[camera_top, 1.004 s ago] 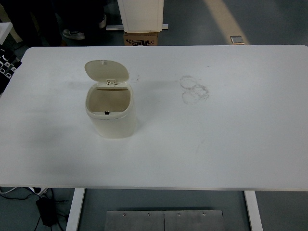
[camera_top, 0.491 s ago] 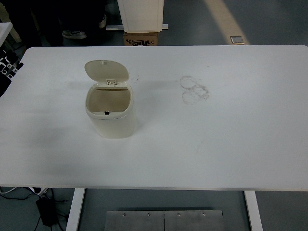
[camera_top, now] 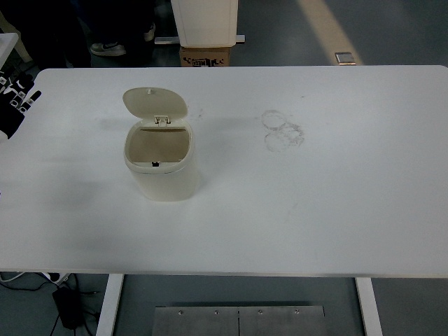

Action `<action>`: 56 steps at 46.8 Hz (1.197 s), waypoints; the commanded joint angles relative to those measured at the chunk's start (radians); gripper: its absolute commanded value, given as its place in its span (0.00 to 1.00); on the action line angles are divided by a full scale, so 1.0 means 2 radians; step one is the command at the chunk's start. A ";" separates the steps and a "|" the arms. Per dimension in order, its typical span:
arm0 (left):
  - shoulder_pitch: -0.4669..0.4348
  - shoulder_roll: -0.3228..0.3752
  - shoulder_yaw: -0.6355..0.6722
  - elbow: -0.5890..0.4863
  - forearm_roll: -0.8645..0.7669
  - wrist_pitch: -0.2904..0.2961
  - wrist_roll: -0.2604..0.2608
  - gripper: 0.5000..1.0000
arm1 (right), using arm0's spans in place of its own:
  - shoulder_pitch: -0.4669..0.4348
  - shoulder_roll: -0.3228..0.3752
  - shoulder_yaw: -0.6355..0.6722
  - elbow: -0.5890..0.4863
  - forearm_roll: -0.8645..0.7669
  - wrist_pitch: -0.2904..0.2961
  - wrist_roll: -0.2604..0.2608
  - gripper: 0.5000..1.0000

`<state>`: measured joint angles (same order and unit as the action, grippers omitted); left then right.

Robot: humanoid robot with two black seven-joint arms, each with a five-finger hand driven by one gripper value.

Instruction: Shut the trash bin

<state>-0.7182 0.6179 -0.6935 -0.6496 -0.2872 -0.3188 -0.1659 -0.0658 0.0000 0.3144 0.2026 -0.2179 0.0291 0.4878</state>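
Observation:
A small cream trash bin (camera_top: 166, 178) stands upright on the white table (camera_top: 315, 210), left of the middle. Its lid (camera_top: 155, 102) is swung up and back on its hinge, so the mouth (camera_top: 157, 145) is uncovered and the inside looks empty. My left hand (camera_top: 17, 102), black with white markings, pokes in at the left edge, level with the lid and well to the left of the bin. Its fingers (camera_top: 29, 95) are stretched out and hold nothing. The right arm does not show.
Faint ring marks (camera_top: 283, 130) stain the table right of the bin. Beyond the far edge stand a cardboard box (camera_top: 205, 56) and a white unit (camera_top: 204, 21), with a person's shoe (camera_top: 106, 49) on the floor.
My left hand has come further into the picture from the left edge, moving right towards the bin. The bin and its lid have not moved.

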 commanded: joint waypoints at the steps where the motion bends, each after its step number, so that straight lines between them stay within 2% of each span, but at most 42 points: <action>1: -0.017 0.002 0.001 -0.002 0.000 0.011 0.002 1.00 | 0.000 0.000 0.000 0.000 0.000 0.000 -0.001 0.98; 5: -0.030 0.005 0.001 -0.003 0.000 0.017 0.006 1.00 | 0.000 0.000 0.000 0.001 0.000 0.000 -0.001 0.98; 12: -0.059 0.009 0.001 -0.007 0.000 0.021 0.045 1.00 | 0.000 0.000 0.000 0.000 -0.001 0.000 -0.002 0.98; 17: -0.073 0.013 0.002 -0.012 0.000 0.029 0.052 1.00 | 0.000 0.000 0.000 0.000 -0.001 0.000 -0.002 0.98; 22: -0.076 0.026 0.003 -0.047 0.001 0.038 0.053 1.00 | 0.000 0.000 0.000 0.000 -0.001 0.000 -0.002 0.98; 26: -0.076 0.035 0.004 -0.089 0.001 0.057 0.055 1.00 | 0.000 0.000 0.000 0.001 -0.001 0.000 -0.002 0.98; 35: -0.094 0.063 0.006 -0.156 0.001 0.092 0.088 1.00 | 0.000 0.000 0.000 0.001 0.000 0.000 -0.002 0.98; 40: -0.122 0.076 0.029 -0.174 0.001 0.095 0.102 1.00 | 0.000 0.000 0.000 0.001 0.000 0.000 -0.002 0.98; 49: -0.191 0.090 0.100 -0.192 0.002 0.095 0.111 1.00 | 0.000 0.000 0.000 0.001 -0.001 0.000 -0.002 0.98; 56: -0.227 0.093 0.145 -0.209 0.002 0.094 0.116 1.00 | 0.000 0.000 0.000 0.001 -0.001 0.000 -0.002 0.98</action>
<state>-1.1477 0.8032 -0.4328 -1.0525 -0.2838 -0.1294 0.0651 -0.0659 0.0000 0.3138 0.2040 -0.2193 0.0291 0.4845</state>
